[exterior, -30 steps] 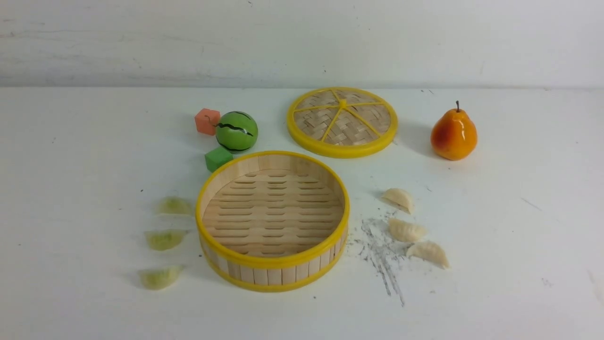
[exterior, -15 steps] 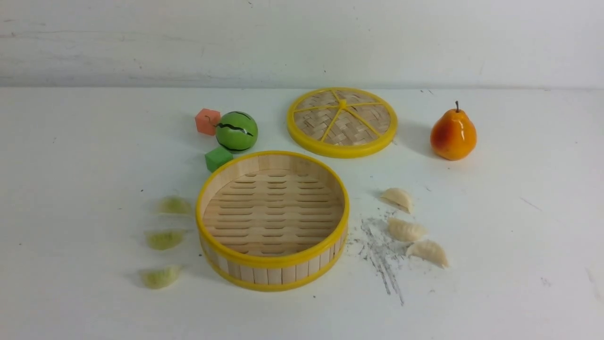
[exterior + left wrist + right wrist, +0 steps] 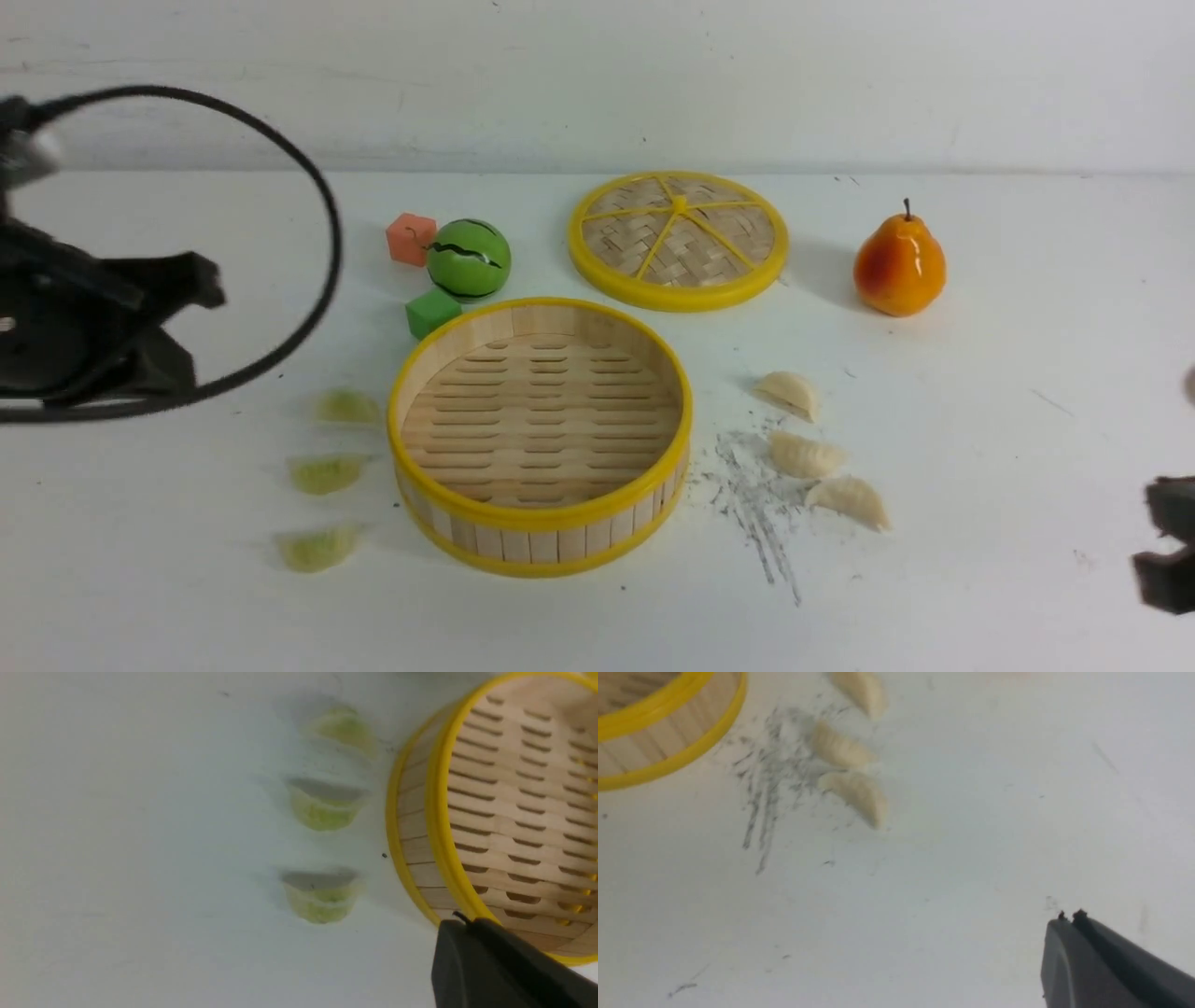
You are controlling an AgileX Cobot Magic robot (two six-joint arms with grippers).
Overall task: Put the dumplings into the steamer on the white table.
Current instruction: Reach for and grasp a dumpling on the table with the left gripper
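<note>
White desk [image 3: 1027,308], scuffed, carries the steamer [image 3: 540,546]. Three green dumplings [image 3: 324,472] lie in a row on the desk just left of the steamer, and three cream dumplings [image 3: 803,455] lie near its right side. The left tool [image 3: 462,921] and right tool [image 3: 1070,917] are both closed on nothing, out beyond the dumplings on either side of the steamer.

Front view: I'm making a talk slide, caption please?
Empty steamer on the white table, three green dumplings left, three white dumplings right.
</note>
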